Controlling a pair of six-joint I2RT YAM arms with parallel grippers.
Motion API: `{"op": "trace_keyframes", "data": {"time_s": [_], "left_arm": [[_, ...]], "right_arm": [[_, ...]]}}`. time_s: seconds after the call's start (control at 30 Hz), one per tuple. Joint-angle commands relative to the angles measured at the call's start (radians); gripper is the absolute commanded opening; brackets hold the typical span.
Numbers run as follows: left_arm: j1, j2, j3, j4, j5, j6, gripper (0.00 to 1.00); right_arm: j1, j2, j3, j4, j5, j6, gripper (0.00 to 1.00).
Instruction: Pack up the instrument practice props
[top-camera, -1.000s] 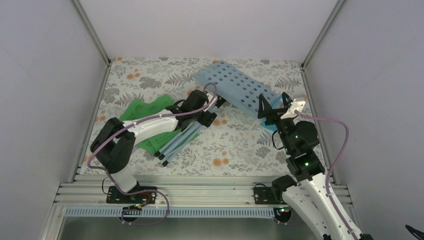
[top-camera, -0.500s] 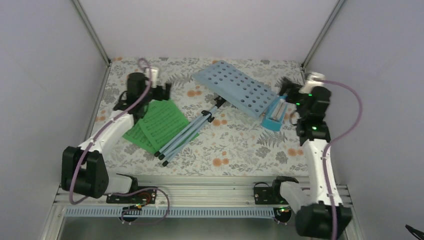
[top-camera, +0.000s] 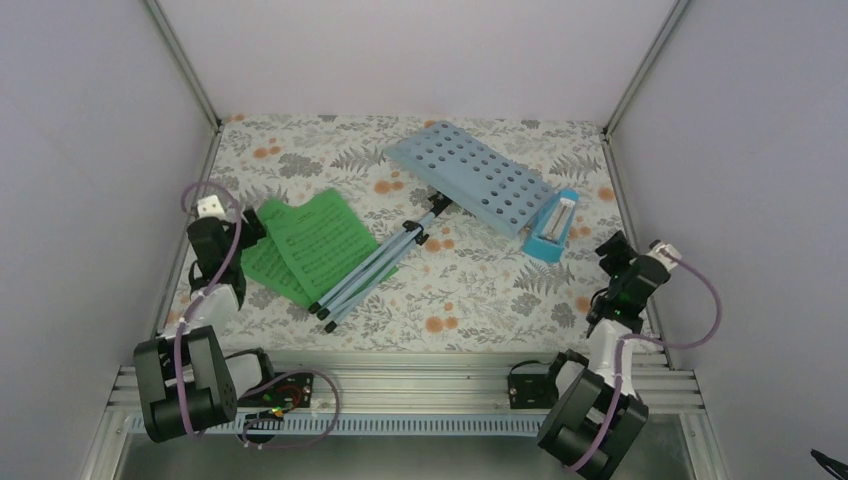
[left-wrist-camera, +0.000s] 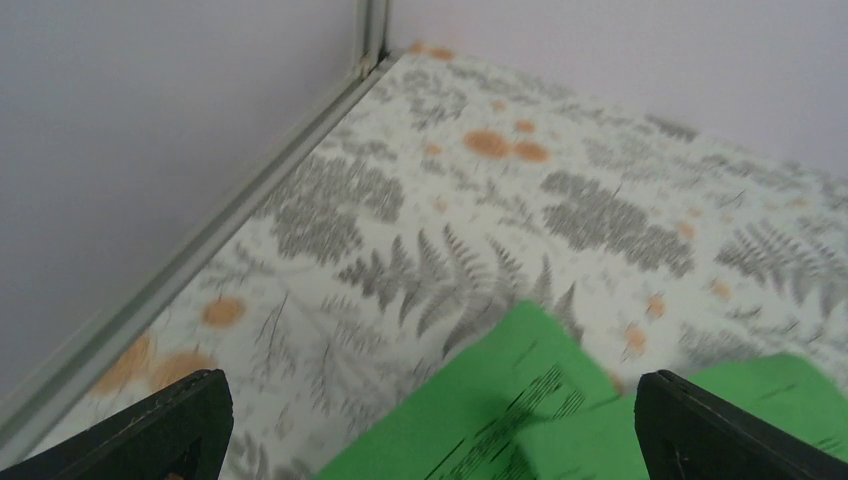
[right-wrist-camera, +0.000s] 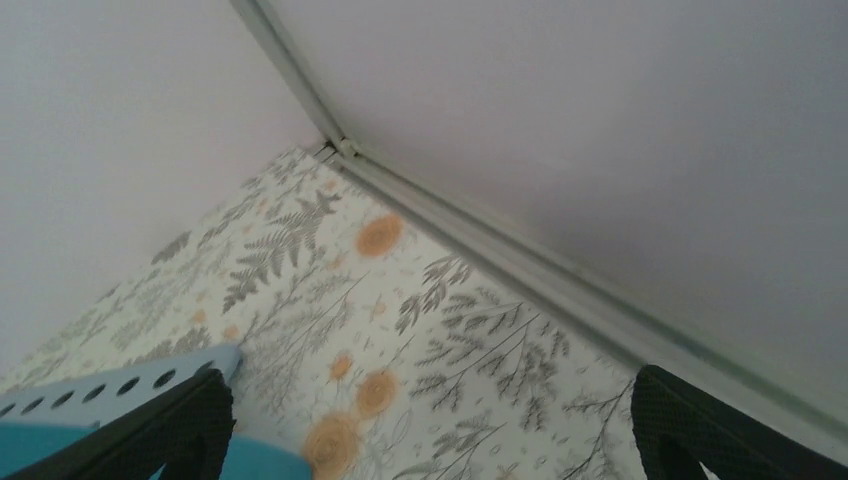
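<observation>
Left fingers (left-wrist-camera: 150, 430) spread wide, holding nothing; right fingers (right-wrist-camera: 170, 430) likewise. Your green pages (top-camera: 310, 245) lie just frame-right of left fingers, mid-left of frame; metronome (top-camera: 553, 228) (long axis running up-frame) sits up-left of right fingers.

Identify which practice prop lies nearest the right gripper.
The small blue metronome, beside the music stand; the green sheet music lies far off on the left.

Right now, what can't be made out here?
- Print on the bright green sheet-music pages: too small from above; blurred, cropped in the left wrist view.
- Small blue wedge-shaped metronome: face too small from above; right wrist view crops it.
- Pages' edge, from above: under the pale blue tripod music stand.
</observation>
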Motion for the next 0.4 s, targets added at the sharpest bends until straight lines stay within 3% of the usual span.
{"op": "trace_keyframes", "data": {"time_s": [0.0, 0.23, 0.37], "left_arm": [[0.0, 0.005, -0.111, 0.289, -0.053, 0.027, 1.0], [-0.012, 0.066, -0.19, 0.463, -0.013, 0.041, 1.0], [-0.028, 0.077, -0.193, 0.48, -0.02, 0.055, 1.0]], "right_arm": [[0.101, 0.002, -0.092, 0.349, 0.066, 0.008, 0.94], [0.211, 0.117, -0.171, 0.55, 0.08, -0.043, 0.95], [0.307, 0.219, -0.188, 0.647, 0.11, -0.106, 0.95]]}}
